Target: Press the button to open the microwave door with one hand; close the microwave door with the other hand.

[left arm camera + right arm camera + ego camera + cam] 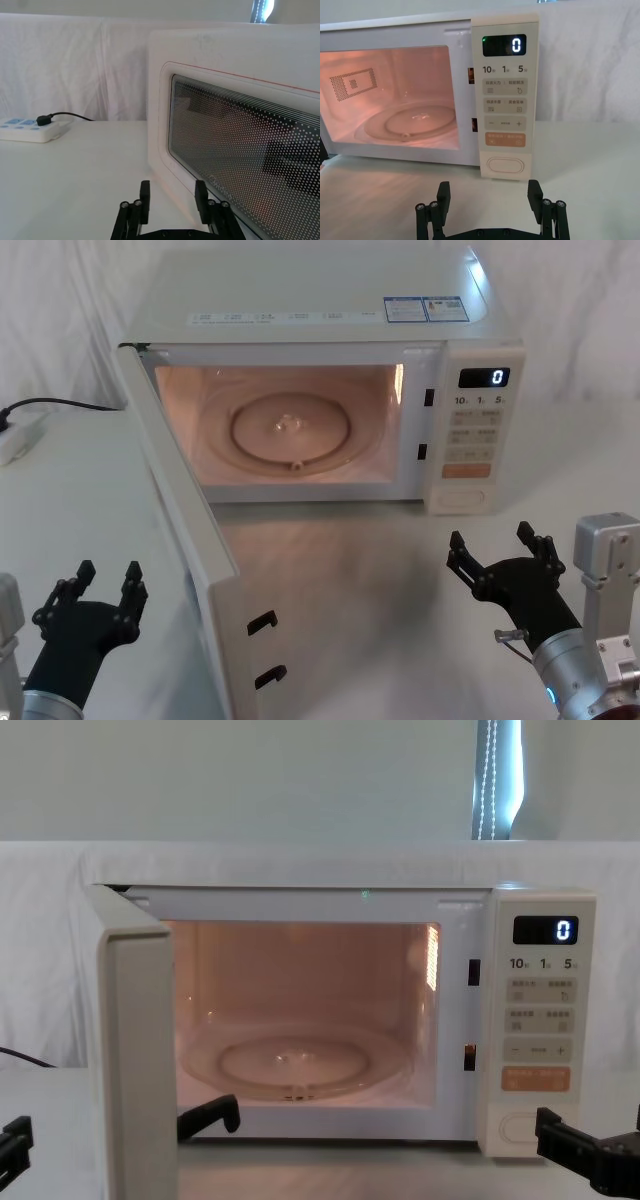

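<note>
The microwave door [190,540] stands swung wide open toward me on its left hinge, and the lit cavity is exposed. Its dark dotted window [240,150] lies just ahead of my left gripper [172,187] in the left wrist view. My left gripper [108,575] is open and empty, low on the left, outside the door. The button [462,499] is the cream pill-shaped key at the bottom of the keypad panel [504,165]. My right gripper [490,537] is open and empty, a little in front of and below the button, not touching it [489,186].
A glass turntable [292,430] sits inside the lit cavity. The display [504,46] reads 0. A white power strip [18,435] with a black cable lies at the far left of the white-covered table. The door's two latch hooks [265,648] jut from its free edge.
</note>
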`<move>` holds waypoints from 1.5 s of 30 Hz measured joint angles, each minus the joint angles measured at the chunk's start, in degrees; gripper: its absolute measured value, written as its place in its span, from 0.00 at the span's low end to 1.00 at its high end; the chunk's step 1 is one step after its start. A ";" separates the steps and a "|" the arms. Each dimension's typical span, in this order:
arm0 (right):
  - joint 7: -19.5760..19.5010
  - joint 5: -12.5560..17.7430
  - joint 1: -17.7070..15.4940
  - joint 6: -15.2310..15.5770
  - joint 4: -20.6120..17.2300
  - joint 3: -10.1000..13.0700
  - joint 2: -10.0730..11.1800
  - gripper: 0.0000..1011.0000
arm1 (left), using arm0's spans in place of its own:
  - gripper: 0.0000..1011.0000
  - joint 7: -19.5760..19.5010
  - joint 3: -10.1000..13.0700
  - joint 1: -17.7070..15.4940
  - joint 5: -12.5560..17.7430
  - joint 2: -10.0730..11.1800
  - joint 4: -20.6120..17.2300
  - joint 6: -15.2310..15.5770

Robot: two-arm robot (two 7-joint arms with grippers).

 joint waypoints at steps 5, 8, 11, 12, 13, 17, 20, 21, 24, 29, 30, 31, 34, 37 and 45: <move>0.00 0.00 0.00 0.00 0.00 0.00 0.00 0.99 | 0.47 0.00 0.00 0.00 0.00 0.00 0.00 0.00; 0.00 0.00 0.00 0.00 0.00 0.00 0.00 0.99 | 0.36 0.00 0.00 0.00 0.00 0.00 0.00 0.00; 0.00 0.00 0.00 0.00 0.00 0.00 0.00 0.99 | 0.26 0.00 0.00 0.00 0.00 0.00 0.00 0.00; 0.00 0.00 0.00 0.00 0.00 0.00 0.00 0.99 | 0.24 0.00 0.00 0.00 0.00 0.00 0.00 0.00; 0.00 0.00 0.00 0.00 0.00 0.00 0.00 0.99 | 0.21 0.00 0.00 0.00 0.00 0.00 0.00 0.00; 0.00 0.00 0.00 0.00 0.00 0.00 0.00 0.99 | 0.07 0.00 0.00 0.00 0.00 0.00 0.00 0.00; 0.00 0.00 0.00 0.00 0.00 0.00 0.00 0.99 | 0.00 0.00 -0.01 0.00 0.00 -0.01 0.00 0.00; 0.00 0.00 0.00 0.00 0.00 0.00 -0.01 0.99 | 0.00 -0.29 -0.08 -0.06 0.01 -0.19 -0.01 0.12; 0.00 0.00 0.00 0.00 0.00 -0.01 0.00 0.99 | 0.00 -1.17 -0.31 0.13 -0.05 -0.40 -0.51 0.40; 0.00 0.00 0.00 0.00 0.00 0.00 -0.01 0.99 | 0.00 -2.80 -1.22 1.49 -0.88 -0.49 -3.11 1.35; 0.00 0.00 0.00 0.00 0.00 0.00 0.00 0.99 | 0.00 -3.01 -1.39 1.76 -1.05 -0.51 -3.65 1.63; 0.00 0.00 0.00 0.00 0.00 0.00 0.00 0.99 | 0.00 -3.25 -1.60 2.06 -1.21 -0.52 -4.30 1.91; 0.00 0.00 0.00 0.00 0.00 0.00 0.00 0.99 | 0.00 -4.03 -2.48 3.57 -1.78 -0.42 -7.08 3.37; 0.00 0.00 0.00 0.00 0.00 0.00 0.00 0.99 | 0.00 -5.08 -4.00 5.71 -2.98 -0.03 -10.99 5.71; 0.00 0.00 0.00 0.00 0.00 0.02 0.00 0.99 | 0.00 -6.84 -6.83 9.75 -5.49 1.86 -18.54 10.51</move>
